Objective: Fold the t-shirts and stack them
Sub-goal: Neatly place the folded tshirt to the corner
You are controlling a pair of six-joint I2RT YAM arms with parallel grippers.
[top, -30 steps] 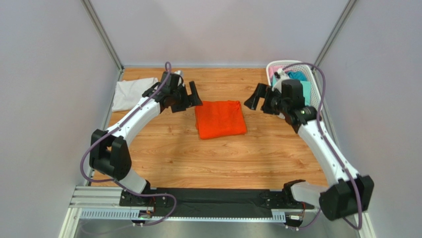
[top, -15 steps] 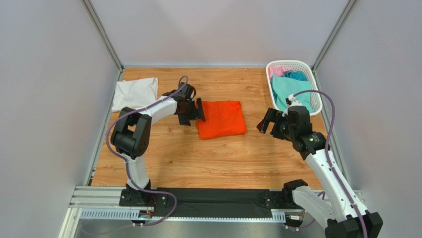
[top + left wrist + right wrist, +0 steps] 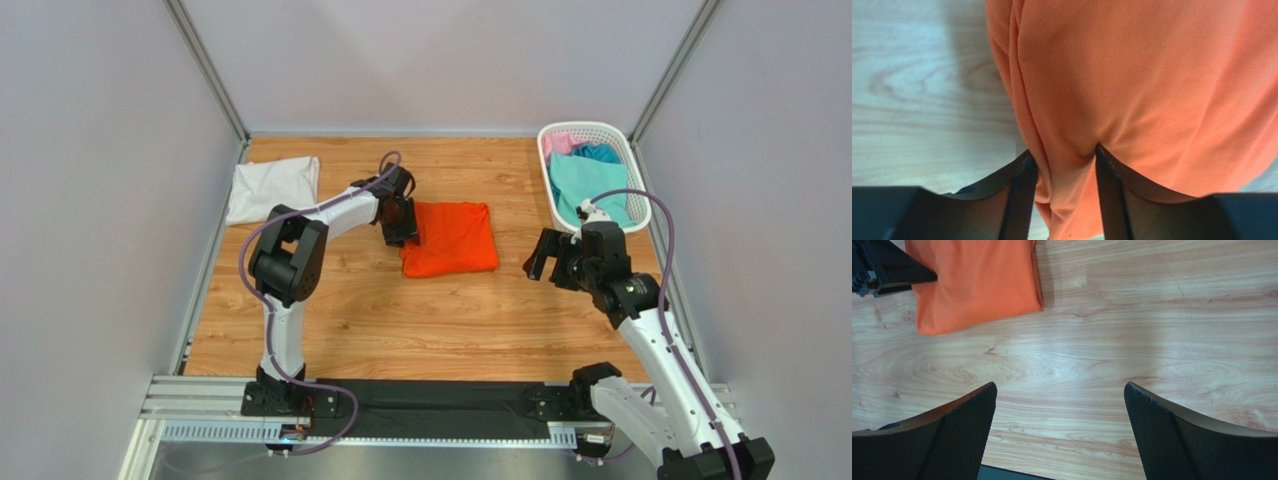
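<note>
A folded bright orange t-shirt (image 3: 450, 238) lies mid-table. My left gripper (image 3: 405, 232) is at its left edge, and in the left wrist view its fingers (image 3: 1064, 152) pinch a bunched fold of the orange cloth (image 3: 1132, 75). A folded white t-shirt (image 3: 272, 187) rests at the back left. Teal (image 3: 585, 180), pink (image 3: 560, 143) and blue (image 3: 600, 153) t-shirts lie in the basket. My right gripper (image 3: 545, 262) hovers open to the right of the orange t-shirt (image 3: 977, 280), its fingers (image 3: 1059, 390) over bare wood.
The white lattice basket (image 3: 590, 128) stands at the back right corner, behind my right arm. Grey walls enclose the table on three sides. A black rail with the arm bases runs along the near edge.
My left gripper dropped to the orange t-shirt's left edge and closed on a fold of it. My right arm pulled back toward the near right and stayed open.
</note>
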